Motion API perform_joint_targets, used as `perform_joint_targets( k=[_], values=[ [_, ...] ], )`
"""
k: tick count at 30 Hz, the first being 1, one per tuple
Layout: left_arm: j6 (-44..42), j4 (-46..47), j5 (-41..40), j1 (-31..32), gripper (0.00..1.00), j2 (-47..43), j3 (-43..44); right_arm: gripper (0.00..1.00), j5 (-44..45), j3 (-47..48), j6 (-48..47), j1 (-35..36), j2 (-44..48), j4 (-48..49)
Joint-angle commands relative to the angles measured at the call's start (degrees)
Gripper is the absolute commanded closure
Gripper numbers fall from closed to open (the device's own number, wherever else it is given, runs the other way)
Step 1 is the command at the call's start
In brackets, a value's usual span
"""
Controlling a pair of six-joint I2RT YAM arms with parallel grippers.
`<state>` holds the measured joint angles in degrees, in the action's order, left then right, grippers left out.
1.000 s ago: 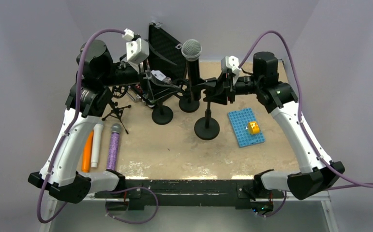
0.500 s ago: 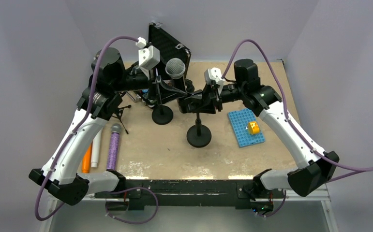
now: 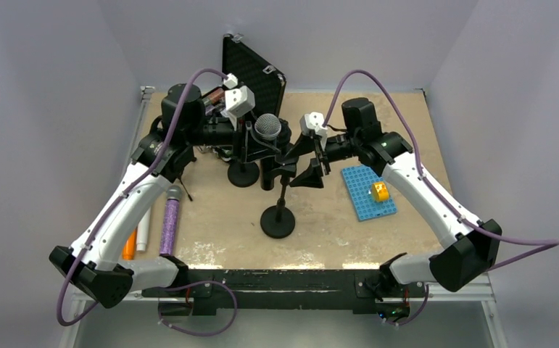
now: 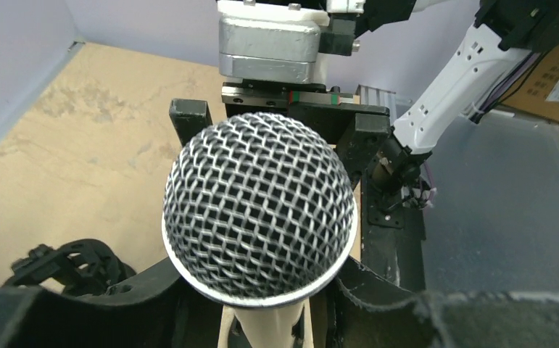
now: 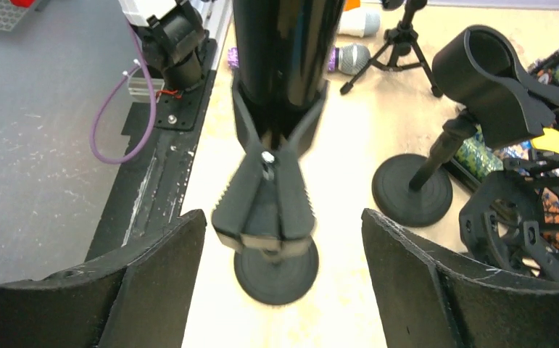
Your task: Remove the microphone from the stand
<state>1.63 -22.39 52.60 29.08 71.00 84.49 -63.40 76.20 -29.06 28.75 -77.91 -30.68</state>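
A: What is laid at the left?

B: An orange tube (image 3: 129, 250) and a purple glittered microphone (image 3: 169, 226) are laid side by side at the left edge of the sand-coloured table (image 3: 407, 116). Neither is needed.

A: And the left gripper?

B: The left gripper (image 3: 258, 151) is set against the black handheld microphone with the silver mesh head (image 3: 267, 127). In the left wrist view its fingers (image 4: 80, 312) are seen on either side of the handle, just under the head. Whether they are pressed onto it cannot be told.

A: Where is the microphone kept?

B: It is seated roughly upright in the black spring clip (image 5: 265, 206) of the black round-based stand (image 3: 278, 221), near the table's middle. It is not yet out.

A: How is it expected to handle?

B: It is judged rigid and rather heavy for its size. The smooth handle is likely to be slippery, and the mesh could be dented. Hold is best taken on the handle just below the head, never on the mesh. The stand is judged light, so it may be dragged along or tipped unless it is steadied.

A: And on the right?

B: The right gripper (image 3: 305, 164) is spread wide, with the clip between its fingers and untouched. Further right, a small yellow block (image 3: 380, 191) is set on a blue studded plate (image 3: 363, 206).
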Motion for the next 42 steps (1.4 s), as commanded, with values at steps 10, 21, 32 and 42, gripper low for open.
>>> perform_joint_targets(
  k=[10, 21, 32, 42],
  values=[
    [-0.65, 5.43, -0.32, 0.51, 1.0, -3.48, -3.78, 0.23, 0.64, 5.99, -0.02, 0.05, 0.3, -7.53],
    [0.23, 6.97, -0.3, 0.63, 1.0, -4.76, -5.34, 0.34, 0.86, 3.85, 6.61, 1.71, -0.34, -0.56],
    [0.26, 6.76, -0.13, 0.8, 1.0, -5.31, -5.58, 0.58, 0.38, 4.31, 0.54, 2.97, -1.47, -3.07],
    [-1.11, 4.8, 0.07, 0.79, 1.0, -5.83, -5.21, 1.0, 1.91, 2.88, -4.27, 3.15, -0.03, -5.39]
  ],
)
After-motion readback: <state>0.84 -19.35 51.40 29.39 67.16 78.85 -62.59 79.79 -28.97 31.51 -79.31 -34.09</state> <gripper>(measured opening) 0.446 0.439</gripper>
